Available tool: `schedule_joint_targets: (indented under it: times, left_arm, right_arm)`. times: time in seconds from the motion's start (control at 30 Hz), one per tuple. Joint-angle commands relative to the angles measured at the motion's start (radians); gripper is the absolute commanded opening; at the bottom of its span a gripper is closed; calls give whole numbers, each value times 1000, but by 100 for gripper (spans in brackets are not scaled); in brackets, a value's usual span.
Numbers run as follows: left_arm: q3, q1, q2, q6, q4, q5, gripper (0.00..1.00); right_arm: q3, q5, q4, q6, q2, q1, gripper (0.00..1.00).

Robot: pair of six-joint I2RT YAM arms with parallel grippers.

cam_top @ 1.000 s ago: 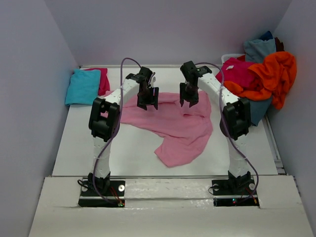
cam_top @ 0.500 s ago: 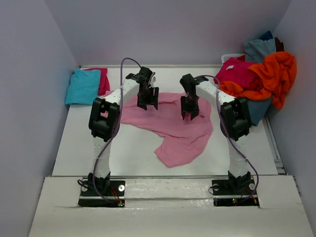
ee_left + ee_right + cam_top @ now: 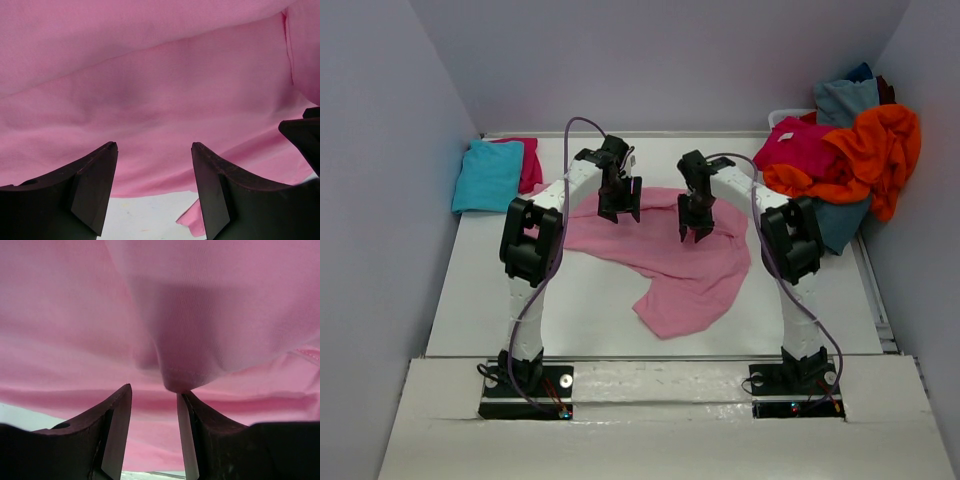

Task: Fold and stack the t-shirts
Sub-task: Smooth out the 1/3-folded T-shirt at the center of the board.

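White table (image 3: 470, 300) between plain grey walls, with the light pink t-shirt (image 3: 690, 270) lying rumpled and unfolded across the middle. Far left corner: a turquoise t-shirt (image 3: 488, 175) folded flat on a magenta t-shirt (image 3: 528, 160). Far right: a loose heap (image 3: 840, 215) with an orange t-shirt (image 3: 880, 150) and a grey-blue t-shirt (image 3: 845, 100) on it. Just over the left part of the pink cloth, the left gripper (image 3: 618, 212), jaws wide apart and holding nothing. Low over the cloth a little to its right, the right gripper (image 3: 692, 232), jaws partway apart and not clamped on anything yet. Looks like the grab step, before any fold. To do it well: go straight down, pinch only a small bit of the top layer, and squeeze tight before lifting. Best to take hold at two spots on the same edge, to pull the cloth flat with no twist. Careful not to drag sideways and bunch it up more. Seen from above: the whole shirt, both arms and both piles, and the gaps at the tips. Seen from the left wrist: smooth pink cloth past two dark fingers (image 3: 95, 185), a seam (image 3: 288, 50) at the right, and a strip of bare table close by. Seen from the right wrist: a raised pink fold (image 3: 175, 355) right at the tips, nearly between them, too small to spot from above.
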Motion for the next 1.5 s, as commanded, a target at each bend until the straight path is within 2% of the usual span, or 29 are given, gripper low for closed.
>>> schedule_joint_targets:
  times: [0.0, 0.57, 1.47]
  left_arm:
    - [16, -5, -42, 16, -6, 9, 73]
    - [9, -5, -41, 16, -5, 11, 73]
    - [12, -5, -39, 16, -9, 11, 73]
  right_arm:
    - [46, -7, 54, 17, 40, 10, 47]
    - [201, 174, 17, 45, 72, 10, 44]
    - [227, 263, -21, 28, 43, 10, 41]
